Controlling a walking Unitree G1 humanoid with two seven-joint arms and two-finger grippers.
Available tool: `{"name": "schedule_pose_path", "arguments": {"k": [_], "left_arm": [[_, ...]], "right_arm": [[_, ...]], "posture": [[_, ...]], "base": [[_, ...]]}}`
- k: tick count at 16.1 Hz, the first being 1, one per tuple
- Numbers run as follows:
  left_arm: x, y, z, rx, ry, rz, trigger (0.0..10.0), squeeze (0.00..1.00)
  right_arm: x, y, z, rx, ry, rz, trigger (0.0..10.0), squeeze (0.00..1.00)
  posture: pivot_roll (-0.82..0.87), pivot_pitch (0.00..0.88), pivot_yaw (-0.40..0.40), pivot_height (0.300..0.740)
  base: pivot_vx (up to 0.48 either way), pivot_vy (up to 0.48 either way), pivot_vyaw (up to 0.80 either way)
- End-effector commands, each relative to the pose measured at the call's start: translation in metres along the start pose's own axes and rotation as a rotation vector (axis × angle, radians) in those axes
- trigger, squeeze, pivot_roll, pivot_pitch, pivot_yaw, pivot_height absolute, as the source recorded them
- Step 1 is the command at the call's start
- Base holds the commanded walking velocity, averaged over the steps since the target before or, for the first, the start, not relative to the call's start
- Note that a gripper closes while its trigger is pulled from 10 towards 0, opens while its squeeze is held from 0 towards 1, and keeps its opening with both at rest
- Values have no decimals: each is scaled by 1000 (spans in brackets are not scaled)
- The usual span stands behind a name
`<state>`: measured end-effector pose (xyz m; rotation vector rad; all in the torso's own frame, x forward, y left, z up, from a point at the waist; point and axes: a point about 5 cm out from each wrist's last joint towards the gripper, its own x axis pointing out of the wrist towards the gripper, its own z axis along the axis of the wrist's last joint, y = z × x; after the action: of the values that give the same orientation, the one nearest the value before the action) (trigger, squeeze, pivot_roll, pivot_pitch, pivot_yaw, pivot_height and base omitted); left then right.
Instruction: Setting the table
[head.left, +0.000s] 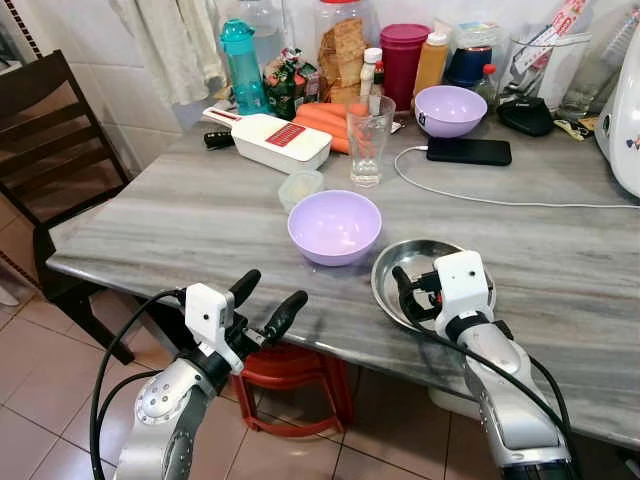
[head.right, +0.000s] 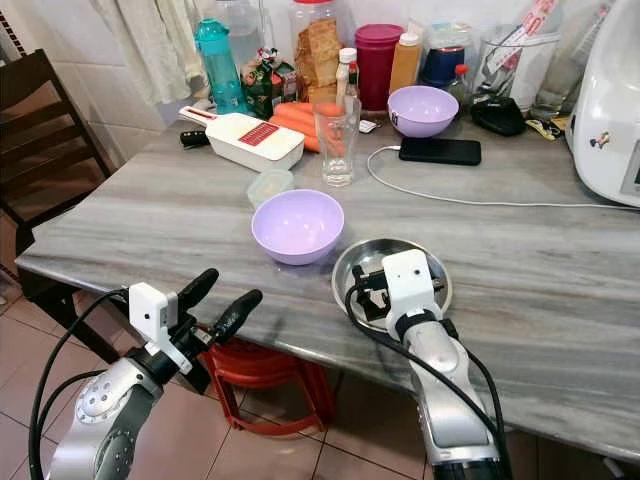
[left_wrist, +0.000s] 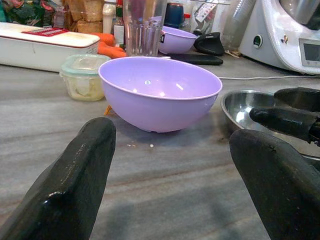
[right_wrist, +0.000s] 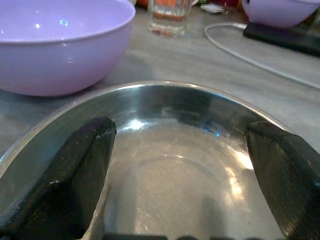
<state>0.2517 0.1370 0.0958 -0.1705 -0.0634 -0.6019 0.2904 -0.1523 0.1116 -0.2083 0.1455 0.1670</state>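
A lilac bowl (head.left: 334, 226) stands near the front of the grey marble table (head.left: 180, 215), with a shallow steel dish (head.left: 388, 262) just to its right. My right gripper (head.left: 418, 287) is open, its fingers lowered inside the steel dish (right_wrist: 170, 130), one at each side and nothing between them. My left gripper (head.left: 265, 300) hovers open at the table's front edge and points at the lilac bowl (left_wrist: 160, 92). A second lilac bowl (head.left: 449, 109) and a clear glass (head.left: 369, 140) stand farther back.
A white slicer (head.left: 270, 140), a small lidded tub (head.left: 300, 187), a black phone (head.left: 468, 150) with a white cable, carrots, bottles and jars crowd the back. A white appliance (head.left: 625, 120) stands at far right. A dark chair (head.left: 50, 130) is on the left, a red stool (head.left: 290, 375) under the table.
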Motion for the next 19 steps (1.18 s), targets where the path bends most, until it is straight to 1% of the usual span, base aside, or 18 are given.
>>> {"name": "schedule_pose_path", "arguments": {"k": [1,5,9,17,19], "left_arm": [[-1,1,-1,-8,10,-11,10000,0],[-1,1,0,-8,10,-17,10000,0],[-1,2,0,-5,11,-15,10000,0],[-2,2,-1,-2,12,-7,10000,0],[-1,3,-1,1,11,-3,10000,0]], "right_arm": [[3,3,4,23,13,24,10000,0],[6,11,-1,50,69,71,10000,0],[10,16,-1,79,88,96,10000,0],[18,24,0,94,90,122,10000,0],[19,25,3,112,70,126,10000,0]], "posture": [[-54,47,101,740],[-50,48,99,740],[-45,42,97,740],[-38,39,91,740],[-36,39,92,740]], "base": [[0,0,0],[0,0,0],[0,0,0],[0,0,0],[0,0,0]]}}
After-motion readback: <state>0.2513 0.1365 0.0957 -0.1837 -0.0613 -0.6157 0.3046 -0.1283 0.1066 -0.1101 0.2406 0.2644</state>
